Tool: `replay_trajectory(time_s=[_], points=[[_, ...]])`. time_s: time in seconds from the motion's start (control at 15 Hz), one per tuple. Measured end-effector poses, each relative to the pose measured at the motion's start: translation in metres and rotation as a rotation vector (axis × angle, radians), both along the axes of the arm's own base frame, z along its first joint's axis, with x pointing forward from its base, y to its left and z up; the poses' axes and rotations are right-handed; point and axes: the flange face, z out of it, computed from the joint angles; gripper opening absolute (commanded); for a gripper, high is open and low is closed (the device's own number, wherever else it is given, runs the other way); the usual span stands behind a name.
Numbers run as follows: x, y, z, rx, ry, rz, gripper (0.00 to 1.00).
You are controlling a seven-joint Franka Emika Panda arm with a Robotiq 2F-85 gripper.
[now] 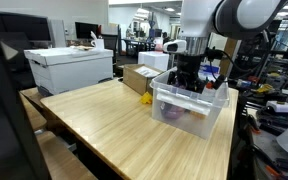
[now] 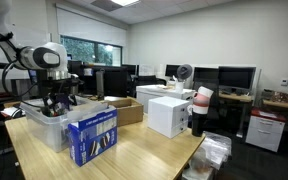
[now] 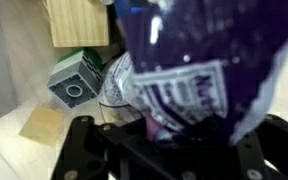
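In an exterior view, my end effector [image 1: 187, 78] reaches down into a clear plastic bin [image 1: 218, 106] at the right of the frame, which stands on the wooden worktop [image 1: 104, 115]. A white box [image 1: 72, 68] sits at upper left. In an exterior view, the same bin [image 2: 39, 128] is at lower left, with a blue carton [image 2: 92, 135] just beside it. In the wrist view, a purple bag [image 3: 204, 60] fills the upper right and sits between the black fingers [image 3: 79, 150] at the bottom edge. They have clamped on it. A green-and-grey block [image 3: 74, 85] lies left of the bag, and a wooden block [image 3: 79, 22] lies at the top.
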Motion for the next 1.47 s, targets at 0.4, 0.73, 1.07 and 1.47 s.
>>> replay_trajectory(time_s=[0.4,0.73,1.07,1.47], points=[[0.0,0.001,0.0,-0.002,0.002,0.003,0.04],[-0.004,0.0,-0.001,-0.024,0.06,-0.002,0.03],[0.003,0.002,0.01,-0.046,0.106,-0.007,0.03],[0.016,0.004,0.025,-0.06,0.146,-0.016,0.03]])
